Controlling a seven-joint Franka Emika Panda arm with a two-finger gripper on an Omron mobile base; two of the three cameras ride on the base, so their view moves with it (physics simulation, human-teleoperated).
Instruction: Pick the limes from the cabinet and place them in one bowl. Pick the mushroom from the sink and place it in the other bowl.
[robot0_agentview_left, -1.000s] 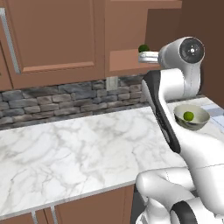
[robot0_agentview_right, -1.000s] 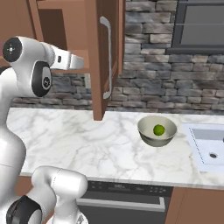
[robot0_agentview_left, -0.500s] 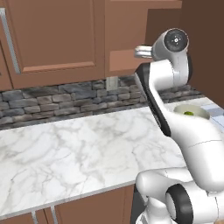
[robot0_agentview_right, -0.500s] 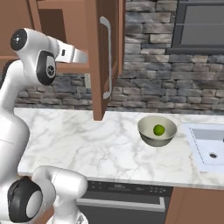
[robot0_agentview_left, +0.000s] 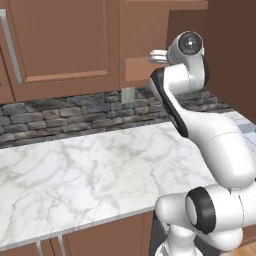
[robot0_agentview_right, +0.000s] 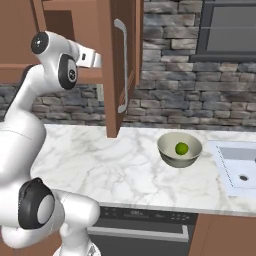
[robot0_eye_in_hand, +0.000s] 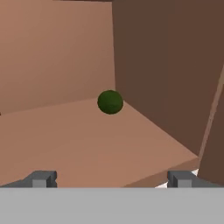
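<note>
We reach into the cabinet (robot0_agentview_right: 120, 75) for the darker lime (robot0_eye_in_hand: 110, 102), at centre frame on the shelf. Our gripper (robot0_eye_in_hand: 111, 179) is wide open, holding nothing. The brighter lime (robot0_agentview_right: 181, 148) sits in the cream bowl (robot0_agentview_right: 167, 152). Next, we likely advance and close.

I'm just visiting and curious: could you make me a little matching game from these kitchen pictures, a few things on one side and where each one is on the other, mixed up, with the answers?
Things:
1. darker lime
2. brighter lime
3. cream-grey bowl
4. gripper

Places or states:
A. inside the bowl
B. on the marble counter, left of the sink
C. open, pointing into the cabinet, empty
D. on the cabinet shelf, near the back corner

Pairs: 1-D, 2-A, 3-B, 4-C
</note>
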